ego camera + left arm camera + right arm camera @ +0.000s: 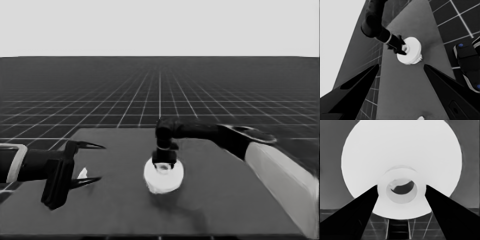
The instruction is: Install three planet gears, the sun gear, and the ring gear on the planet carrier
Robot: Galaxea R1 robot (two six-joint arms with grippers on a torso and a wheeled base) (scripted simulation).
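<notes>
The larger round part [172,176] is held up above the table's middle, its raised hub and centre hole facing up. My right gripper [164,166] stands straight down over it, its fingers pressed against both sides of the hub [401,202]. In the right wrist view the disc [402,150] fills the picture. Beneath the disc a lower white layer [159,188] shows, and a toothed edge [420,58] peeks out at one side. The smaller round part and the gears are otherwise hidden. My left gripper [102,162] waits open over the table's left end.
A thin white piece [82,173] lies on the table between the left gripper's fingers, untouched; it also shows as a thin white piece [420,117] in the left wrist view. Dark machinery with blue lights [467,60] sits past the table's edge. The right arm's pale part [285,175] crosses the table's right side.
</notes>
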